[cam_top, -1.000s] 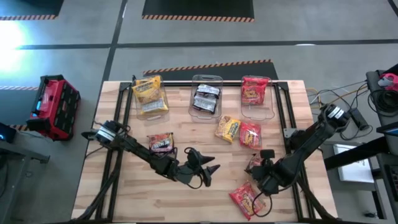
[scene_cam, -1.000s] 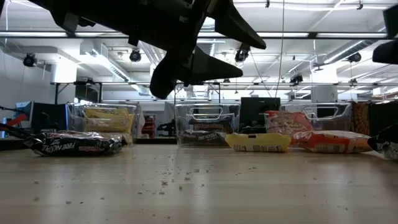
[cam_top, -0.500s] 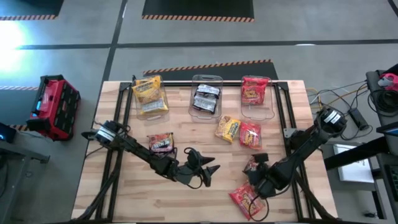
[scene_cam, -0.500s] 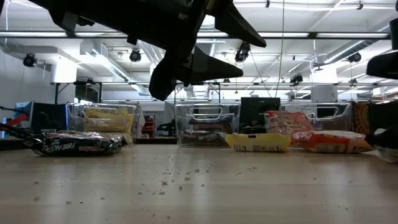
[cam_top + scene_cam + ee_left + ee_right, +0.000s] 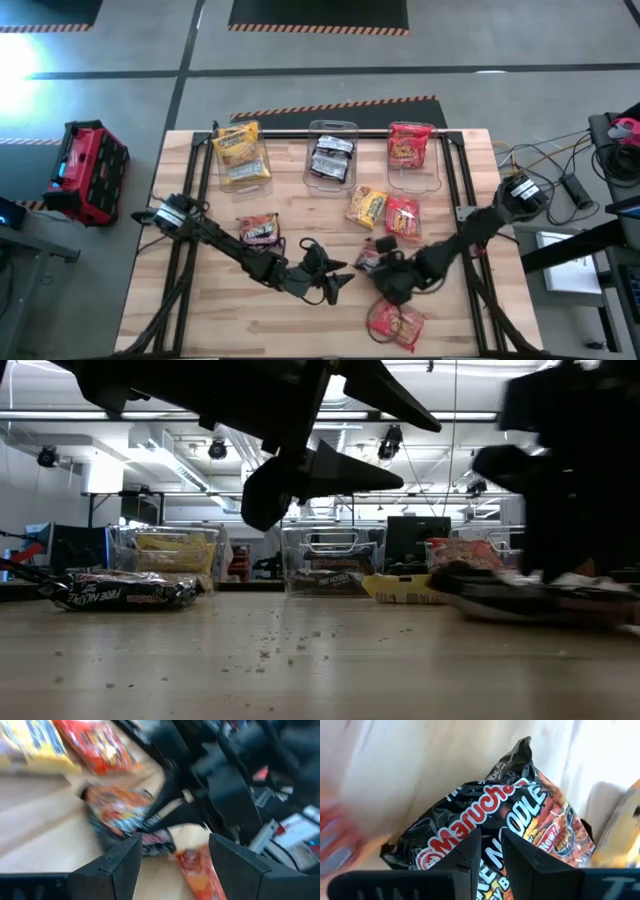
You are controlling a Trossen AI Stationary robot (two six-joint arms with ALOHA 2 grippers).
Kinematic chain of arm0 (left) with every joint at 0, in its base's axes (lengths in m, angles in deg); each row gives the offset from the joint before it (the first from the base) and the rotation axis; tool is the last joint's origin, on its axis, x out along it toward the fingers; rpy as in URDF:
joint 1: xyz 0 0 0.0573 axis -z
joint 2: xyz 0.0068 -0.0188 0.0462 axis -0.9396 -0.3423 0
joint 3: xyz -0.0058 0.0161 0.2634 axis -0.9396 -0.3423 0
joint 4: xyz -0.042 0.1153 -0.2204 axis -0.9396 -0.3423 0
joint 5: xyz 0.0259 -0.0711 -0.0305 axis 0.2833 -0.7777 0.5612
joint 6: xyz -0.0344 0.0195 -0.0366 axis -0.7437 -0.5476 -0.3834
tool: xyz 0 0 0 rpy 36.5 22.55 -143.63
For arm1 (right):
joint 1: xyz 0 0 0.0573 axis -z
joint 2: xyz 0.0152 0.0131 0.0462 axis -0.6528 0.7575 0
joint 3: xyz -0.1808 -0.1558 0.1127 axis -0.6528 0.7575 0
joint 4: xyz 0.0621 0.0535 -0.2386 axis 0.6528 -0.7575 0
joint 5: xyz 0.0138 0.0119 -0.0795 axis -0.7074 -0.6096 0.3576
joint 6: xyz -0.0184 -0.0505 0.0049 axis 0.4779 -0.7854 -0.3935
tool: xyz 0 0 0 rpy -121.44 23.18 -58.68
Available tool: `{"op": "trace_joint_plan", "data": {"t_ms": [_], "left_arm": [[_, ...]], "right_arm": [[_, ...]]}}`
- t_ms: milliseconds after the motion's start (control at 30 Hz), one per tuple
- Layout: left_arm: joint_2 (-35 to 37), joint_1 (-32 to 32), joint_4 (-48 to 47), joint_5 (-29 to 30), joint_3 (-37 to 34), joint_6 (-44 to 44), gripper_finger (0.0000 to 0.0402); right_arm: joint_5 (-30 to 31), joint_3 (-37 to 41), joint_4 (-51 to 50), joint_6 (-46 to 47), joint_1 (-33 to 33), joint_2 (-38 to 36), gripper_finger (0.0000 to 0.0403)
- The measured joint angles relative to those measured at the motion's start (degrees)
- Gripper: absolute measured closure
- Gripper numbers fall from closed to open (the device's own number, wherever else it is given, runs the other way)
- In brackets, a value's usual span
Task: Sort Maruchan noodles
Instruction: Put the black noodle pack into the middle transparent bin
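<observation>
Dark right end effector (image 5: 381, 268) low, clenched on black packet (image 5: 490, 820), left end effector (image 5: 338, 278) hovering, fingers spread.

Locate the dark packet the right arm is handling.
High view: the dark packet is at the table's front centre, at the right pincer, between the left pincer and the red packet.

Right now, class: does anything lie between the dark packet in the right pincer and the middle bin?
Yes. From the dark packet toward the middle bin, the loose yellow packet lies close beside the path; the right pincer could lift over it.
</observation>
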Motion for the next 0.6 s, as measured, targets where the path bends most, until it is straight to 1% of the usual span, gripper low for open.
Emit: {"op": "trace_joint_plan", "data": {"t_ms": [100,167,267,367,433,533,600], "left_arm": [[0.0,0.0,-1.62,-3.26,0.0,-1.69,0.0189],[0.09,-0.07,-3.66,-3.91,0.04,-3.71,0.0189],[0.09,-0.4,-8.36,-3.86,0.03,-7.14,0.0189],[0.09,-1.17,-11.84,-3.83,0.02,-9.33,0.0189],[0.09,-1.89,-13.46,-3.85,0.02,-10.14,0.0189],[0.09,-3.42,-13.92,-3.87,0.02,-10.77,0.0189],[0.1,-4.62,-14.17,-4.51,0.02,-10.82,0.0189]], "right_arm": [[0.01,0.0,3.88,-2.79,3.5,0.66,0.0335],[0.0,-0.43,3.25,-2.77,5.31,0.87,0.0335],[-0.25,-2.26,-3.76,2.32,6.42,0.05,0.0335],[-2.2,-3.96,-9.28,6.38,5.79,-2.41,0.0335],[-4.04,-4.07,-9.81,10.2,4.97,-4.47,0.0335],[-8.39,-3.23,-9.91,17.65,3.75,-7.41,0.0335],[-9.33,-1.81,-9.83,21.17,2.91,-8.5,0.0335]]}}
